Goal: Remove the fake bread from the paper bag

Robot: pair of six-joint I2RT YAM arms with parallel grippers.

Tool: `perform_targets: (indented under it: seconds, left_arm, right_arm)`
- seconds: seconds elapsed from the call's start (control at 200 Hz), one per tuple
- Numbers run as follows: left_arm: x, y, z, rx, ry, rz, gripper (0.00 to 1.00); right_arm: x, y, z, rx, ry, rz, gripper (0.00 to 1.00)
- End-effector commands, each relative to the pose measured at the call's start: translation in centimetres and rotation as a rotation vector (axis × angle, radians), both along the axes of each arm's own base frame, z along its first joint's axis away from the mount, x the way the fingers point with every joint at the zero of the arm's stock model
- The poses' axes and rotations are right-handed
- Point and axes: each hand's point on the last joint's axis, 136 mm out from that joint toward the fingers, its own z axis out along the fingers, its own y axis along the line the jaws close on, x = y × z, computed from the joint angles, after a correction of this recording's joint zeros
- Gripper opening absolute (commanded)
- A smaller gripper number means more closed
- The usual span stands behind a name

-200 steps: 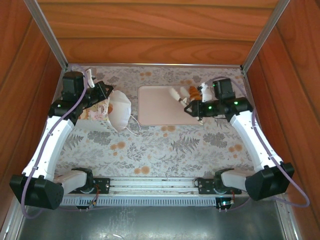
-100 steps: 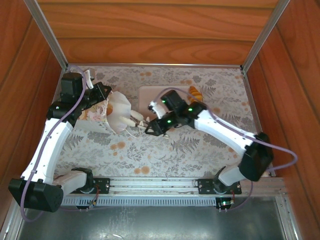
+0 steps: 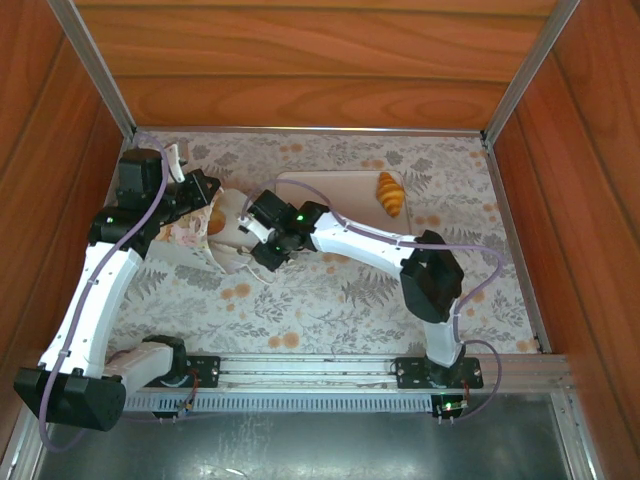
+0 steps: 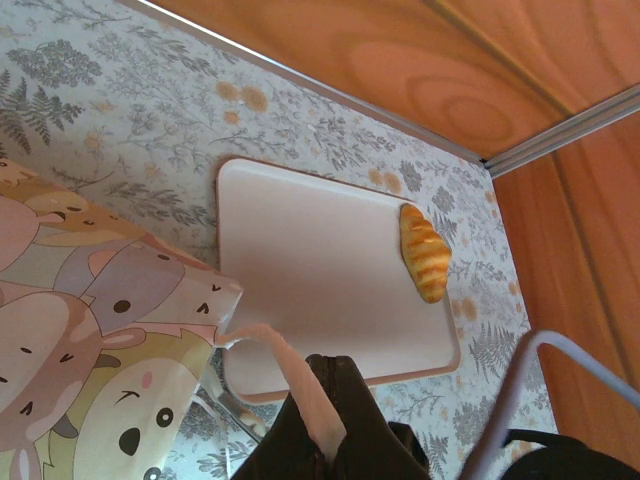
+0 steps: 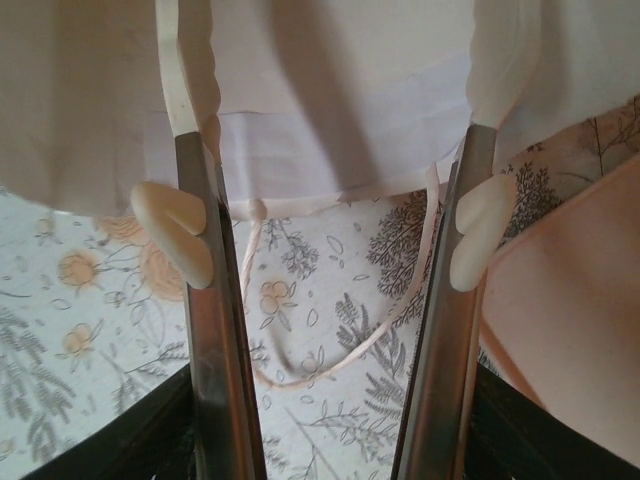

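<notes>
- At the left side of the table, the paper bag point(image 4: 100, 330) lies tilted, its mouth turned toward the centre and its printed side toward the left wrist camera.
- Left arm point(image 3: 95, 290): extended from its base along the left wall, with the wrist bent inward over the bag's far edge.
- Left gripper point(image 3: 205, 208): jaws closed, pinching the bag's rim at the far corner.
- Right arm point(image 3: 360, 238): elbow raised above its base, forearm reaching left across the tabletop point(image 3: 330, 290) and crossing the tray's near edge.
- Right gripper point(image 5: 335, 70): fingers spread to a medium gap and holding metal tongs. The pale tips point(image 5: 175, 230) sit at the bag's white rim. Whether the tips are inside the mouth cannot be told.
- Cord handle point(image 5: 340, 350): one loop hangs from the rim and rests on the tabletop between the right fingers.
- Fake bread point(image 3: 391, 192): one golden ridged croissant lies on the far right part of the tray, well apart from both grippers. The bag's contents cannot be made out.
</notes>
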Motion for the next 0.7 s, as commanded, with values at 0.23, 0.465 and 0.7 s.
perform_targets:
  seconds: [0.23, 0.465, 0.7]
  left_arm:
    - [0.2, -0.1, 1.3, 0.003, -0.033, -0.008, 0.0]
    - [0.2, 0.0, 1.2, 0.01, -0.033, -0.004, 0.0]
    - [0.3, 0.4, 0.6, 0.022, -0.022, 0.017, 0.0]
  right_arm:
    - [1.6, 3.1, 1.0, 0.033, -0.107, 0.059, 0.59]
    - [1.7, 3.5, 0.0, -0.003, -0.088, 0.063, 0.47]
    - [0.5, 1.4, 3.0, 0.041, -0.05, -0.019, 0.38]
